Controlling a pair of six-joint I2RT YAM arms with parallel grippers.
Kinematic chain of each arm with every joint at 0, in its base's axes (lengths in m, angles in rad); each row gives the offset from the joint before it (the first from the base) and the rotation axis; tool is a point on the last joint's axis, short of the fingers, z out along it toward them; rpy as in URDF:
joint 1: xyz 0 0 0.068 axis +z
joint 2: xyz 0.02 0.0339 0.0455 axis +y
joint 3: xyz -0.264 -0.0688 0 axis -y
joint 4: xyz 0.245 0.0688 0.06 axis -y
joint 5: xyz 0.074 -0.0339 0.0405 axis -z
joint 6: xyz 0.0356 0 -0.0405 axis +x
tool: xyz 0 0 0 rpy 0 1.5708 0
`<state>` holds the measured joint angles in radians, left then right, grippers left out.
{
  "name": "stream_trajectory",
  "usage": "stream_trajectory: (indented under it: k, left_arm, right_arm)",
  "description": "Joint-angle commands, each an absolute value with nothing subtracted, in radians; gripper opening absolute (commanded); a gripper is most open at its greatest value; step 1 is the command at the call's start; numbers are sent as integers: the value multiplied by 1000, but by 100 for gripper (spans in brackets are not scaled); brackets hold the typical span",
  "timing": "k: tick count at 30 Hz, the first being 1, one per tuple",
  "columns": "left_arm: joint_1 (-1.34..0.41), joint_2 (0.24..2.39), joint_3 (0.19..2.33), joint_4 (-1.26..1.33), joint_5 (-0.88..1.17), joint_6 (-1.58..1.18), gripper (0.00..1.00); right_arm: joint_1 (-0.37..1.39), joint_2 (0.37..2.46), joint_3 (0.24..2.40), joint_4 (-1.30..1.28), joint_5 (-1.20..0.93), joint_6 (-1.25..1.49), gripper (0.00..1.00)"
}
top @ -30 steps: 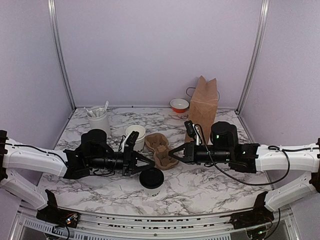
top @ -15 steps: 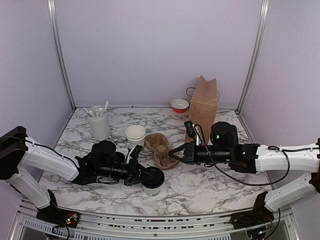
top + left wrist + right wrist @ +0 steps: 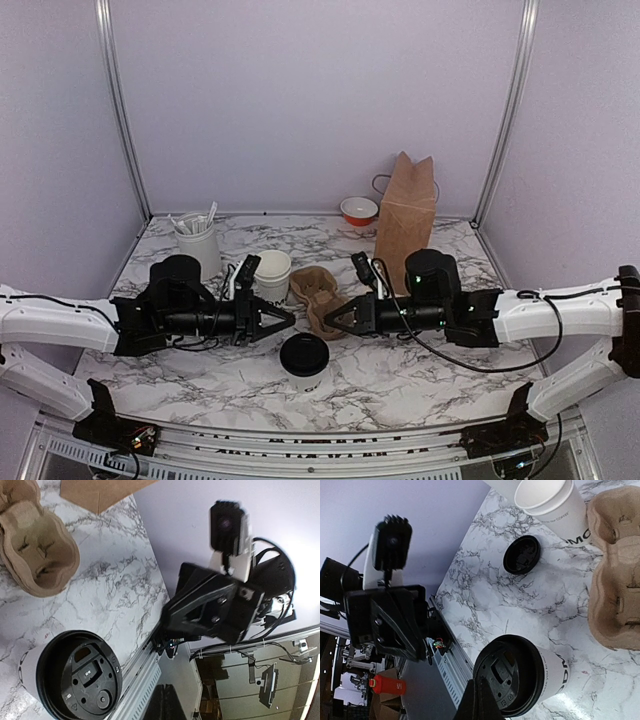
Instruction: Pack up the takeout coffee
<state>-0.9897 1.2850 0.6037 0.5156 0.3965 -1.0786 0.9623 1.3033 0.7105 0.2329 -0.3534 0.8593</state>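
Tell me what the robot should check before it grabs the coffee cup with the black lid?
1. The takeout coffee stands upright, lid on: ok.
2. The carrier tray has empty pockets: ok.
3. The left pincer holds nothing: ok.
4. The right pincer holds nothing: ok.
5. Both pincers are open wide enough for the cup: not ok.
6. The paper bag is open at the top: cannot tell.

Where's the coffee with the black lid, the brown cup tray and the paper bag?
Takeout coffee (image 3: 303, 355), top view, middle of lid.
Cup tray (image 3: 313, 285), top view, its far pocket.
Paper bag (image 3: 405, 215), top view, its front face.
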Motion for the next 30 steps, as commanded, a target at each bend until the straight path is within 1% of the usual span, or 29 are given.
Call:
stream_trajectory:
  k: [1,5,10,13,15,19,26,30]
  left_arm:
    - [-937,1160,605,334,258,-1008,0]
    - [-919,1118,596,289,254,-995,0]
    - [-919,1116,579,279,257,-997,0]
    - [-919,1115,575,278,260,-997,0]
    - [-919,1114,576,277,266,-996,0]
    - [-919,1122,578,277,281,-990,0]
    - [-919,1127,587,276,292,-986,0]
    - [-919,1126,587,276,292,-986,0]
  right_arm:
    - [1015,1381,792,310,-404,849,0]
    - [1045,1498,807,377,-458,861,0]
    - [1043,1660,669,637,-541,1007,0]
    - [1047,1688,637,734,-562,1067,0]
    - [1048,1662,657,687,-546,1040,0]
    - [1048,1586,731,503,-500,952,0]
    - [1055,1502,838,384,-471,883,0]
    - [1060,1532,836,388,-484,890,0]
